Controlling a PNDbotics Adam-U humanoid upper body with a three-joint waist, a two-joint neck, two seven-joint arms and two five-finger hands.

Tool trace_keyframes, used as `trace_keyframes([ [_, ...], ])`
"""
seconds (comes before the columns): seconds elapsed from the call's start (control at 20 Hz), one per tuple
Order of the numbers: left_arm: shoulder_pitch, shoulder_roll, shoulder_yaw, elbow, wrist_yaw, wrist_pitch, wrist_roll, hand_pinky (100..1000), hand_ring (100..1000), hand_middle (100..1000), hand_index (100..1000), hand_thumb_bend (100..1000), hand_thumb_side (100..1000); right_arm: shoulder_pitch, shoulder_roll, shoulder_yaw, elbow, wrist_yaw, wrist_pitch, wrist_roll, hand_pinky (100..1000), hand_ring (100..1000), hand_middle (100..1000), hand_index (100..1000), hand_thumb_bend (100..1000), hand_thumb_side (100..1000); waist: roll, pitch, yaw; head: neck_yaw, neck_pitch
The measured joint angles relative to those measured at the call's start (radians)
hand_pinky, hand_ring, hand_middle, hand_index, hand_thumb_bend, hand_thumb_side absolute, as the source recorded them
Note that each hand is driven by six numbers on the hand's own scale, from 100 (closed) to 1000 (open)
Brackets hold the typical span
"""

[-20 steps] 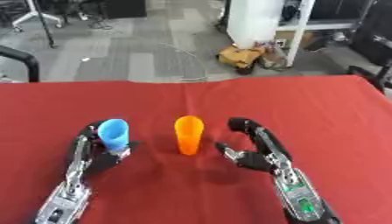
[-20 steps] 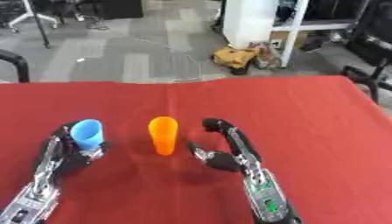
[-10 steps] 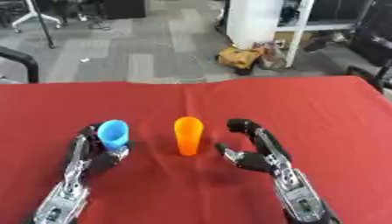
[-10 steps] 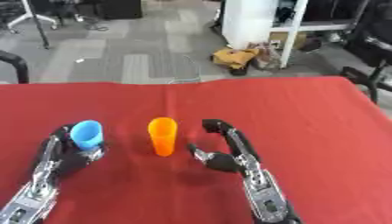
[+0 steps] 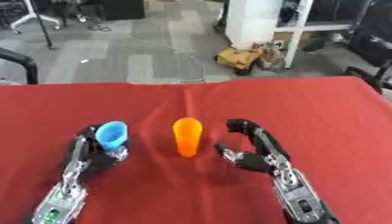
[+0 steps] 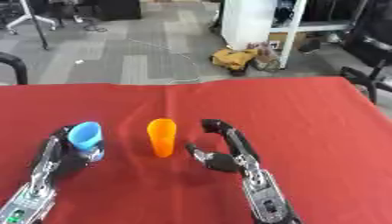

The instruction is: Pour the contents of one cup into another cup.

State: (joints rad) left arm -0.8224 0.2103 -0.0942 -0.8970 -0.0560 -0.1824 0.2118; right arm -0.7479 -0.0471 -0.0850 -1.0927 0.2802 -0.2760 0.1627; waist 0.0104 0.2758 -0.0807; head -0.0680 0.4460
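Status: I am at the grasp stage of the pour, and nothing has been tipped yet. On the red table [image 5: 306, 113] two cups are set side by side near the middle of the visible tabletop. The blue cup [image 5: 112, 134] is on the left, and my left hand [image 5: 90, 151] has its fingers curled around the lower part of that cup; the cup leans slightly to the left in the grip, mouth upward. I cannot tell from either view whether its base is touching the cloth or just off it.

The orange cup [image 5: 187, 136] stands upright on the cloth, just right of the blue one and clear of it. My right hand [image 5: 249, 153] sits just beside the orange cup on its right, fingers arched in a wide C with the thumb low and toward the cup, holding nothing. A gap shows between its fingertips and the cup wall, so I judge there is no contact.

I cannot see into either cup, so I cannot confirm which one holds contents.

Next move, as I judge it: slide the right hand left until the orange cup sits between thumb and fingers, then close around its middle. After that, one cup must be raised above the other's rim and tilted slowly. The orange cup is tall and narrow, so a sideways nudge before closing could topple it.
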Motion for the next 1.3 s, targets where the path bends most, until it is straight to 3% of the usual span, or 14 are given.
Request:
trace_keyframes([
  [0.35,0.014,0.0,-0.005,-0.018,0.01,-0.026,0.014,459,481,518,682,315,100,0.0,0.0,0.0,0.0,0.0,0.0,0.001,1000,829,756,828,467,223,0.0,0.0,0.0,-0.004,0.0],
  [0.7,0.031,-0.001,-0.011,-0.055,0.012,-0.037,0.017,334,413,510,685,245,100,0.0,0.0,0.0,0.0,0.0,0.002,0.003,986,815,737,826,467,220,0.0,0.0,0.0,-0.006,0.0],
  [1.15,0.075,0.0,-0.031,-0.178,-0.004,-0.028,0.017,313,400,515,690,209,100,-0.009,0.0,0.0,0.003,0.011,0.003,0.004,976,801,720,822,466,207,0.006,-0.001,0.007,-0.013,0.0],
  [1.2,0.076,0.001,-0.032,-0.188,-0.006,-0.026,0.016,337,412,523,694,209,100,-0.009,0.0,0.0,0.004,0.013,0.002,0.004,976,816,737,821,460,163,0.006,-0.001,0.007,-0.014,0.0],
  [1.3,0.095,0.001,-0.043,-0.213,-0.009,-0.028,0.009,337,412,524,695,209,100,-0.016,0.0,0.0,0.014,0.023,0.001,0.006,977,818,739,821,459,161,0.013,-0.008,0.02,-0.018,0.002],
])
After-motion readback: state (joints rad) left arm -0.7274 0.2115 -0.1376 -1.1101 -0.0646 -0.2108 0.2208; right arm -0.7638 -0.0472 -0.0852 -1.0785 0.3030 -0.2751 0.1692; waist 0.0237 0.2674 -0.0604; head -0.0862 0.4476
